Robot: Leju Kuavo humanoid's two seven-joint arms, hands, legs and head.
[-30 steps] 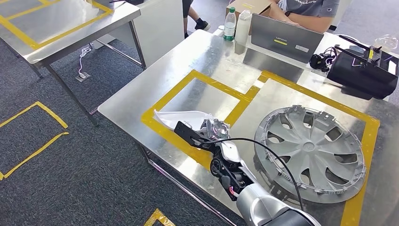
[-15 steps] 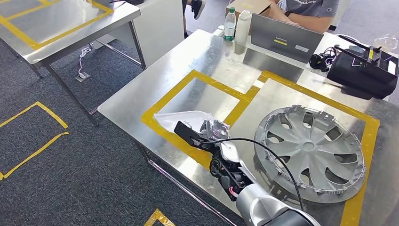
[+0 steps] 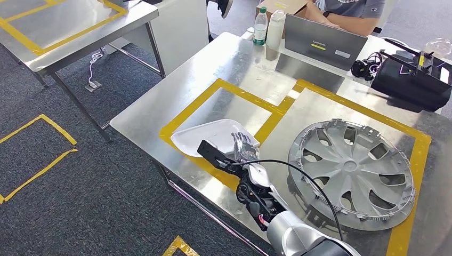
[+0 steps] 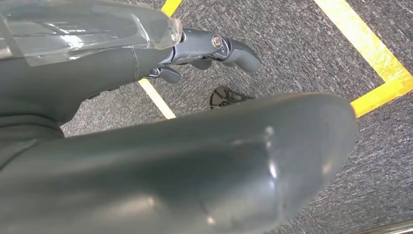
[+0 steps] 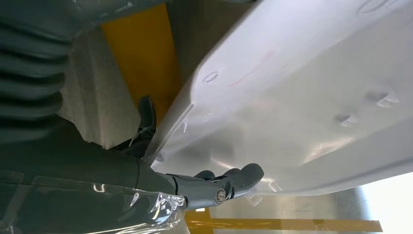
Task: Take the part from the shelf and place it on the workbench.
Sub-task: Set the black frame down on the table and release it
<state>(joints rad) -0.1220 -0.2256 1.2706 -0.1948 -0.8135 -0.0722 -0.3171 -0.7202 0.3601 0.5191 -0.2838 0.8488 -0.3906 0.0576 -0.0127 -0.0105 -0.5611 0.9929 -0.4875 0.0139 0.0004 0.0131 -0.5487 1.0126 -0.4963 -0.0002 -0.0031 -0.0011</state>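
Note:
The white plastic part (image 3: 205, 136) lies low over the near-left taped rectangle of the steel workbench (image 3: 234, 69), across its yellow tape. My right hand (image 3: 242, 148) is open at the part's right end. In the right wrist view the part (image 5: 302, 83) is close and pale, with dark fingers (image 5: 229, 183) held out open at its edge. My left hand (image 4: 195, 161) hangs above grey carpet, its fingers (image 4: 219, 46) apart and holding nothing.
A grey wheel cover (image 3: 352, 170) lies in the right taped rectangle, close to my right arm. A laptop (image 3: 325, 42), two bottles (image 3: 260, 26) and a black device (image 3: 413, 80) stand at the far side, where a person (image 3: 352, 8) sits. A second steel table (image 3: 69, 26) stands to the left.
My right hand has turned and the white part has tipped flatter, showing more of its broad face and spreading left over the yellow tape. The wheel cover has not moved.

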